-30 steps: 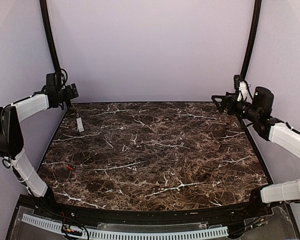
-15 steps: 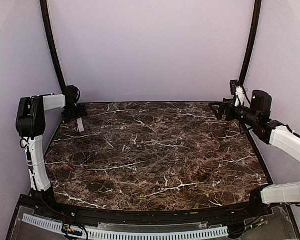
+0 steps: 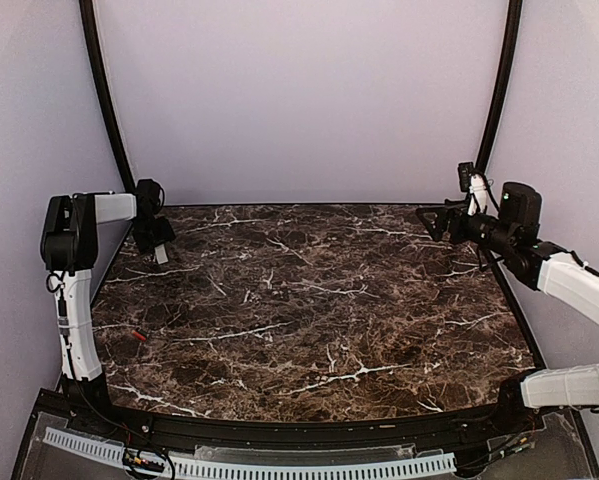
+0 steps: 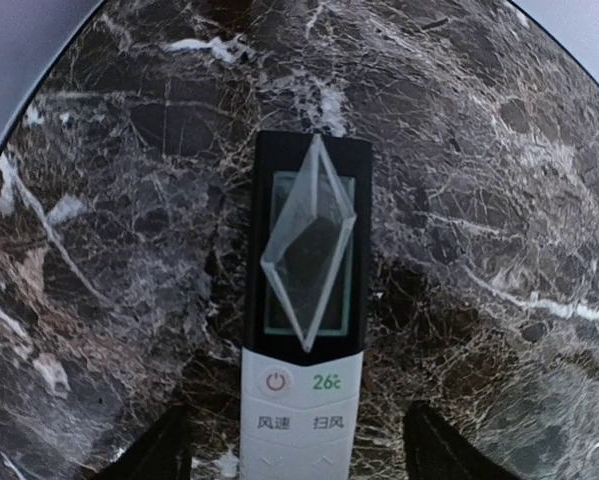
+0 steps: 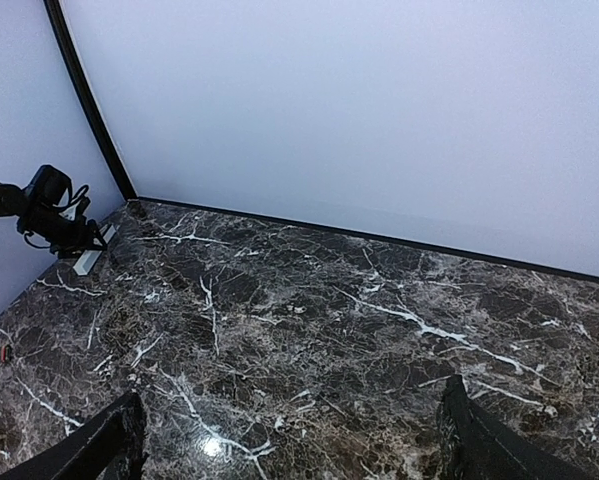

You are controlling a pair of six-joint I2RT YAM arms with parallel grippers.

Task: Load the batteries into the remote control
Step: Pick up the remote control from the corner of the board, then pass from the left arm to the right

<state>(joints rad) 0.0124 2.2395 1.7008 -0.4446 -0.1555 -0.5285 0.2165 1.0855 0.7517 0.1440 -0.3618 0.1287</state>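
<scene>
- The left gripper (image 4: 301,452) hangs straight above the remote control (image 4: 304,300) with its jaws apart. One finger (image 4: 164,450) stands on either side of the white keypad end, and bare table shows between each finger and the casing, so it grips nothing yet.
- The remote lies flat and face up on the marble table (image 3: 309,300). Its keypad end is right under the fingers and its dark display end points ahead, away from them.
- It looks like a light, stiff plastic shell with smooth, probably slippery sides. The best hold is across the narrow width on the long edges, near the middle so it does not pivot, and clear of the display.
- Since it lies face up, the battery bay is probably underneath.
- One red battery (image 3: 139,336) lies well behind this gripper, toward the arm's base. It is small, round and likely to roll.
- The right gripper (image 5: 294,440) is spread wide and empty, far across the table.
</scene>
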